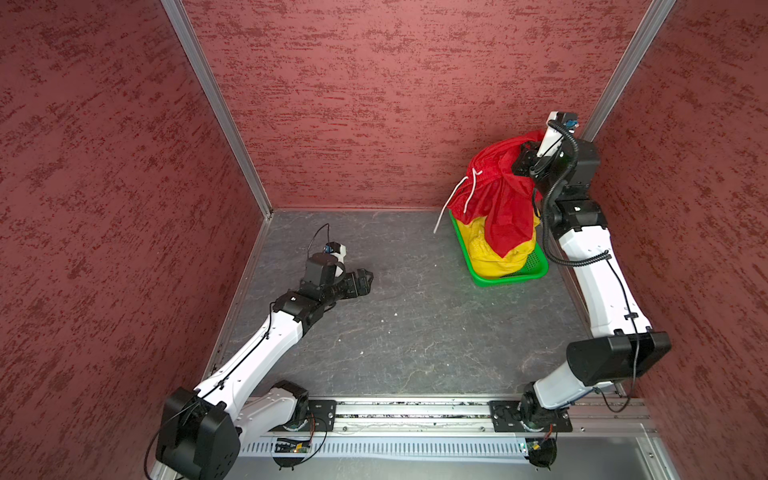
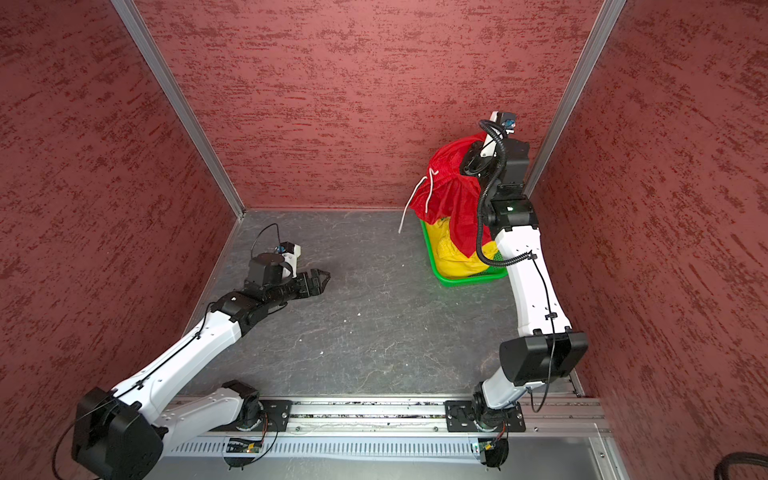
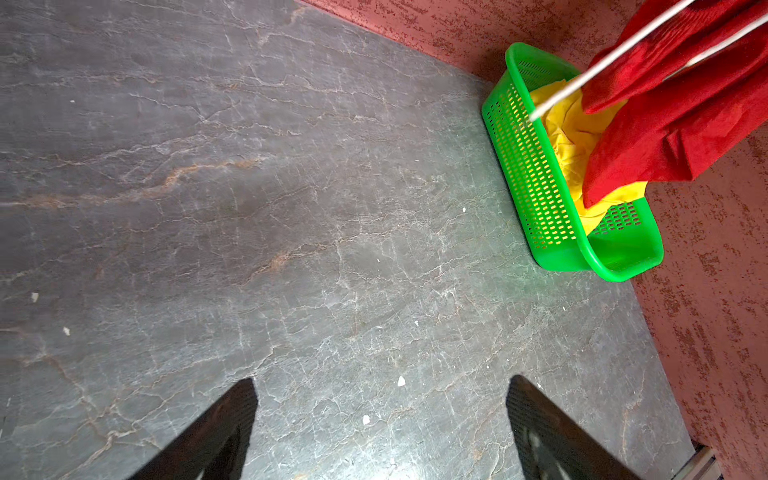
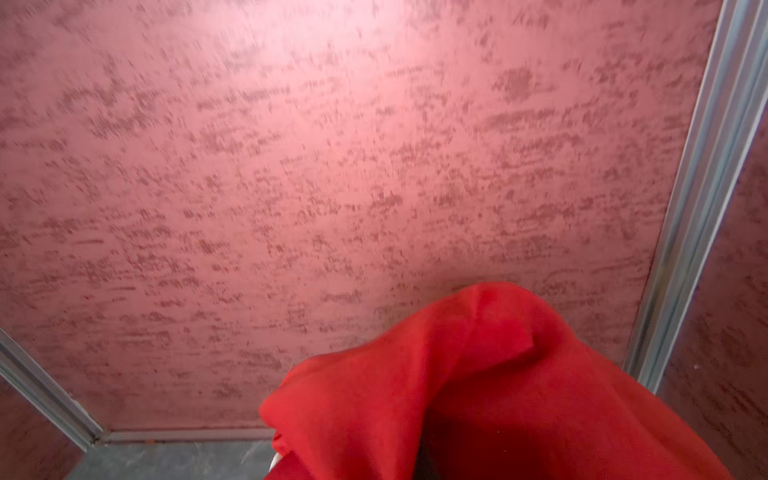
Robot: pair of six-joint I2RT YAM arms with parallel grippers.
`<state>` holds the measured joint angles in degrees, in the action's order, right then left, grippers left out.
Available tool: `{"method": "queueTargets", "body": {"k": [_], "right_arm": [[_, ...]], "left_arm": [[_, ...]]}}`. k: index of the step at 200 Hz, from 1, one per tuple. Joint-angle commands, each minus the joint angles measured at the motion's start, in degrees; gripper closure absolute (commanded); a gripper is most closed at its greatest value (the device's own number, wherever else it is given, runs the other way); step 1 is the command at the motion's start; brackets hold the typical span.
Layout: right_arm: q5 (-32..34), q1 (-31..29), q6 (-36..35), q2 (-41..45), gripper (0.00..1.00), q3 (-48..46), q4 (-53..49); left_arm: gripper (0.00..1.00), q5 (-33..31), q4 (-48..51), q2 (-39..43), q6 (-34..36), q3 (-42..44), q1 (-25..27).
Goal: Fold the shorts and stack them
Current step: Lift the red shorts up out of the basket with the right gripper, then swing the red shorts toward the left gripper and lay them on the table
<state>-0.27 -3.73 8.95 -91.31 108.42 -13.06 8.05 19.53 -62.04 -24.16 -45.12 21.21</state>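
Note:
The red shorts (image 1: 494,187) (image 2: 449,195) hang bunched above the basket at the back right, held up by my right gripper (image 1: 524,160), which is shut on their top. Cloth hides its fingers, and red shorts (image 4: 498,395) fill the near part of the right wrist view. Their white drawstring (image 1: 451,203) dangles to the left. The lower hem drapes onto the yellow shorts (image 1: 494,253) (image 3: 569,137), crumpled inside the basket. My left gripper (image 1: 363,280) (image 3: 380,384) stands open and empty over the grey table, far left of the basket.
The green perforated basket (image 1: 511,279) (image 3: 536,178) stands in the back right corner near the red walls (image 1: 374,104). The grey stone-patterned table (image 1: 415,332) stretches between the arms, dotted with small white specks. A metal rail (image 1: 415,415) runs along the front edge.

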Motion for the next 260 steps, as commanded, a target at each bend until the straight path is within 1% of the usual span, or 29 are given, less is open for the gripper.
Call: {"method": "queueTargets", "body": {"k": [1, 21, 45, 62, 82, 106, 109, 123, 159, 173, 194, 198, 223, 243, 260], "right_arm": [[-4.89, 0.29, 3.15, 0.95, 1.0, 3.48, 5.84], [-12.38, 0.14, 7.23, 2.74, 1.0, 3.9, 7.55], [-20.15, -0.27, 10.94, 4.77, 1.0, 3.79, 7.25], [-25.04, -1.03, 12.37, 5.9, 1.0, 3.61, 5.64], [-29.27, -2.96, 13.02, 7.17, 1.0, 2.62, 4.13], [-31.71, -6.42, 12.43, 7.72, 1.0, 0.85, 2.86], [-31.84, -6.88, 12.33, 9.22, 1.0, 0.58, 2.67], [-32.5, -9.28, 12.06, 10.38, 1.0, -1.38, 2.6], [-31.93, -17.06, 10.66, 10.95, 1.0, -7.75, 3.46], [-31.48, -19.44, 10.53, 10.18, 1.0, -10.05, 4.13], [-31.89, -22.61, 11.58, 8.34, 1.0, -12.87, 6.51], [-32.02, -23.3, 11.77, 6.47, 1.0, -13.09, 6.87], [-32.62, -27.57, 11.67, 1.49, 1.0, -13.51, 8.71], [-35.66, -30.62, 11.91, -3.03, 1.0, -12.47, 12.22], [-38.28, -33.6, 12.55, -7.83, 1.0, -8.55, 12.46]], "left_arm": [[0.05, 0.91, 1.15, 1.51, 1.4, -1.03, -0.77], [0.05, 1.24, 1.14, 2.51, 1.23, -0.83, -1.08], [0.05, 1.87, 0.53, 3.6, 1.29, -0.47, -1.18], [0.05, 2.64, -0.33, 4.74, 1.72, 0.01, -1.26], [0.06, 3.84, -2.25, 6.71, 2.42, 1.05, -1.31], [0.06, 3.48, -2.85, 9.07, 2.83, 1.26, -1.35], [0.06, 3.23, -2.67, 9.32, 2.87, 1.1, -1.35], [0.06, 1.71, -1.11, 10.11, 2.98, 0.36, -1.45], [0.06, -3.6, 4.87, 10.45, 3.21, -2.48, -1.82], [0.06, -4.3, 7.06, 10.32, 2.61, -3.53, -2.54], [0.07, -5.54, 8.9, 10.84, 1.67, -4.01, -3.46], [0.07, -6.1, 9.19, 11.06, 1.46, -4.01, -3.55], [0.08, -9.58, 10.94, 12.7, 0.69, -4.23, -4.4], [0.08, -12.46, 13.07, 14.18, 0.91, -5.11, -4.99], [0.08, -15.3, 15.63, 15.5, 1.3, -6.65, -5.39]]}}
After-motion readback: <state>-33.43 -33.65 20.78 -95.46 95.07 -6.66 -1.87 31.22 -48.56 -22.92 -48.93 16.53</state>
